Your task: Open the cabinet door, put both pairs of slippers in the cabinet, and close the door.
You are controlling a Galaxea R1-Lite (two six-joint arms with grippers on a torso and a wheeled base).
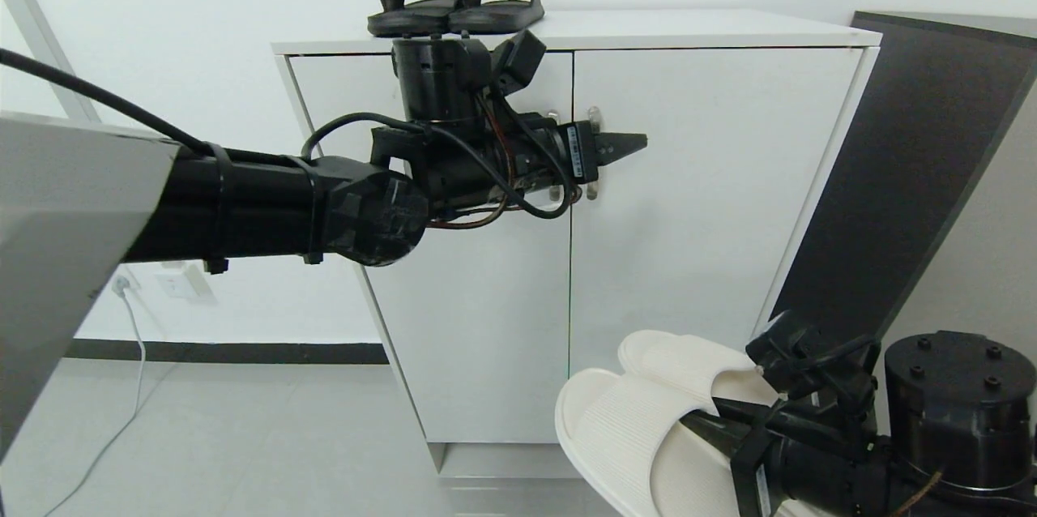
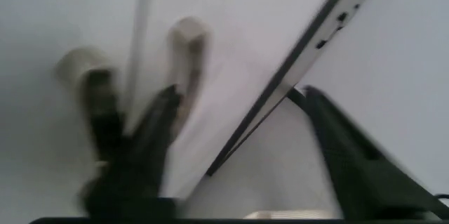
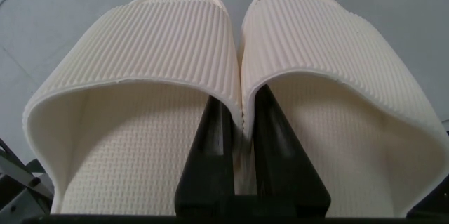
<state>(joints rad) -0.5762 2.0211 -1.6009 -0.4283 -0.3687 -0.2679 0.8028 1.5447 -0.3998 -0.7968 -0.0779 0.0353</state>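
Observation:
The white cabinet (image 1: 697,201) stands with both doors shut, and its two handles (image 1: 594,118) meet at the middle seam. My left gripper (image 1: 624,146) is open at handle height, right in front of the handles (image 2: 186,38); one finger (image 2: 151,143) lies close beside a handle. A pair of black slippers (image 1: 455,0) rests on the cabinet top. My right gripper (image 1: 713,424) is low in front of the right door, shut on the pair of white slippers (image 1: 640,420), pinching the inner strap edges (image 3: 242,90) of both together.
A dark panel (image 1: 915,177) leans just right of the cabinet. On the left, a wall socket (image 1: 174,284) and a cable (image 1: 121,412) trail over the grey floor. Open floor lies in front of the cabinet's left door.

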